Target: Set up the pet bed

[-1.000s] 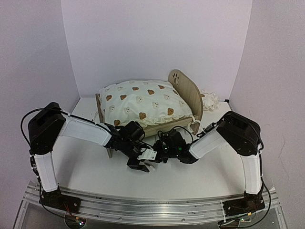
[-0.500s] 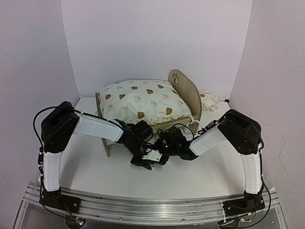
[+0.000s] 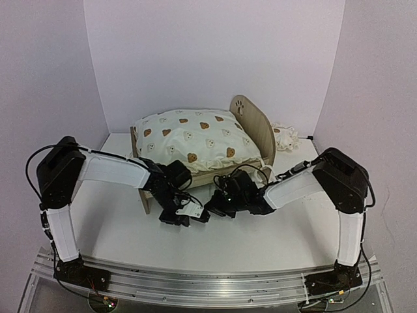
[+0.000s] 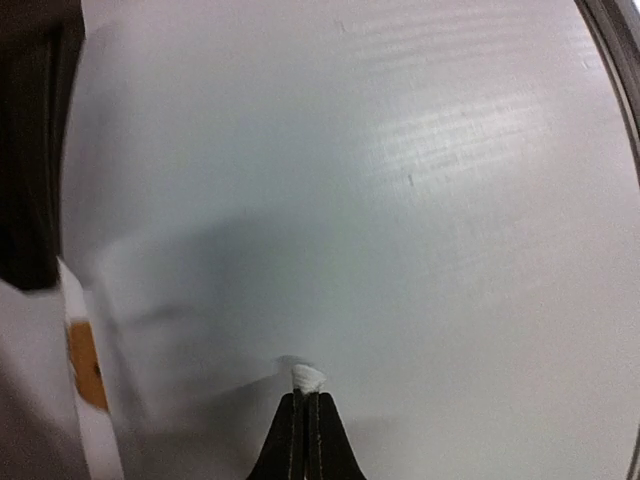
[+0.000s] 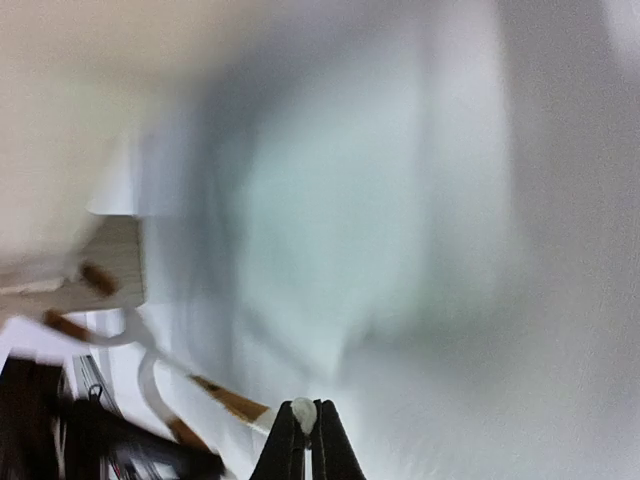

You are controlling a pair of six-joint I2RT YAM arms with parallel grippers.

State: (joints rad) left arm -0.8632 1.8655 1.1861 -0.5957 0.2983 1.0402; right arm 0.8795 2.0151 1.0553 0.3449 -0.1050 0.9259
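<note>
The pet bed (image 3: 253,122) stands at the middle back of the table, its rounded headboard with a paw cutout on the right. A cream bear-print cushion (image 3: 195,140) lies puffed up on it. A small matching pillow (image 3: 285,135) sits on the table behind the headboard. My left gripper (image 3: 183,216) is low over the table in front of the bed's near left leg, shut, with only a white speck at its tips (image 4: 307,378). My right gripper (image 3: 217,207) faces it from the right, also shut, in a blurred wrist view (image 5: 312,408).
White walls close in the table on the left, back and right. A metal rail (image 3: 208,287) runs along the near edge by the arm bases. The bed's wooden leg (image 3: 147,203) stands just left of my left gripper.
My left gripper has gone from open to shut and has pulled back left toward the bed's leg. My right gripper has shifted slightly right and stayed shut.
</note>
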